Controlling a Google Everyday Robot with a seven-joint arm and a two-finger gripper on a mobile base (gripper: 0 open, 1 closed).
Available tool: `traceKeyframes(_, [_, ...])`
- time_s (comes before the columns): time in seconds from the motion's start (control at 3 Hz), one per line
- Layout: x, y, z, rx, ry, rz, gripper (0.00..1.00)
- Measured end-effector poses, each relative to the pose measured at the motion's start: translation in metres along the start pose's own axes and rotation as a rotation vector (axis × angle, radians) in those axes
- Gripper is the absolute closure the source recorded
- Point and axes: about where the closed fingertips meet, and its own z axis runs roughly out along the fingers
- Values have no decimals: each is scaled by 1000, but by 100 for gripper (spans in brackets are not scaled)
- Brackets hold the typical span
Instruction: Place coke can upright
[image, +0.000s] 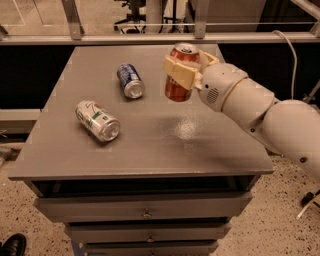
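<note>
The coke can, red-orange with a silver top, is held nearly upright, tilted slightly, in my gripper. The gripper's cream fingers are shut around the can's upper half. The can hangs well above the grey table, over its middle-right part. My white arm reaches in from the right.
A blue can lies on its side at the back middle of the table. A white-and-green can lies on its side at the left. Drawers sit under the table's front edge. A railing runs behind the table.
</note>
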Motion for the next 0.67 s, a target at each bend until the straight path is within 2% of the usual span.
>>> traceKeyframes(0.33, [17, 4, 0, -9, 7, -36, 100])
traceKeyframes(0.67, [48, 14, 3, -34, 26, -102, 100])
